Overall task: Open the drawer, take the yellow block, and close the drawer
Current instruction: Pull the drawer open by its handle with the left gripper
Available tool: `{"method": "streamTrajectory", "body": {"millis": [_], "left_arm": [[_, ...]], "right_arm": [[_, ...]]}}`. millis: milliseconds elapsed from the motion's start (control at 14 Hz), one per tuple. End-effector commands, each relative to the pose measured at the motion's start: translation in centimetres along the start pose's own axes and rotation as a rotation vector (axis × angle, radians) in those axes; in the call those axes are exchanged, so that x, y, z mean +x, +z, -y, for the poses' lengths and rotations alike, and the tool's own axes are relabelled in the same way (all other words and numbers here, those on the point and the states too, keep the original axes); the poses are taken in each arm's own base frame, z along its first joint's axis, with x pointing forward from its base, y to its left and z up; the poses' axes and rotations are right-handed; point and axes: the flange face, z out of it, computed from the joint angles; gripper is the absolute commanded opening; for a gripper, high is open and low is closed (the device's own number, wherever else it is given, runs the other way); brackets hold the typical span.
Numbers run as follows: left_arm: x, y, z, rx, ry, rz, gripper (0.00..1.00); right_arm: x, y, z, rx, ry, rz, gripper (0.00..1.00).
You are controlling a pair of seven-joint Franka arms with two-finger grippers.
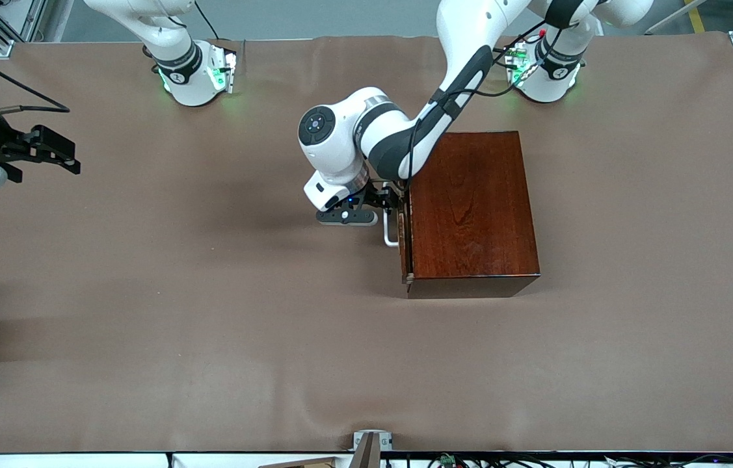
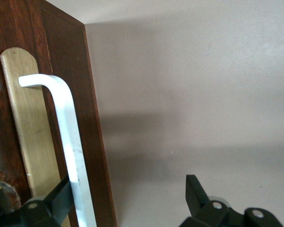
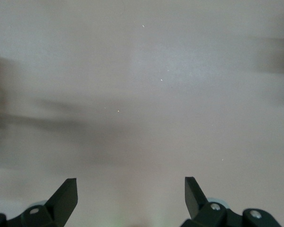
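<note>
A dark mahogany box (image 1: pixel 473 208) sits right of centre in the front view, on a desk (image 1: pixel 210 325) covered in brown cloth. Its drawer (image 1: pixel 406 240) faces the right arm's end of the desk and is shut or nearly so — only the thin edge of its glossy front shows from above, with the white loop handle (image 1: pixel 391 234) standing out from it.

The left arm reaches down from its base at the upper right of the frame, and the left gripper (image 1: pixel 387 203) is at the handle's upper end. In the left wrist view its jaws stand wide apart: one black finger (image 2: pixel 61 196) lies against the drawer front right beside the white bar (image 2: pixel 68 142), the other finger (image 2: pixel 195 191) is well off over bare cloth. The bar sits between them, not clamped. A brass-coloured plate (image 2: pixel 31 137) backs the handle on the drawer front.

The right gripper (image 1: pixel 47 153) waits at the far left edge of the frame over bare cloth, jaws spread and empty — its wrist view shows only cloth between the fingertips (image 3: pixel 66 194).

A yellow patch is visible at the lower left edge of the left wrist view.
</note>
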Motion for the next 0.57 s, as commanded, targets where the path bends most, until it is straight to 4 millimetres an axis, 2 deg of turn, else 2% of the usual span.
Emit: {"method": "streamTrajectory", "body": {"millis": [0,501], "left_arm": [[-0.2,-1.0,-2.8,-0.132,-0.014,-0.052,1.00],[-0.3,-1.7,-3.9,-0.220,-0.025,-0.072,1.00]], "right_arm": [[0.2,0.0,0.1,-0.008,-0.012,-0.002,1.00],[0.3,0.0,0.6,-0.010,-0.021,-0.002,1.00]]}}
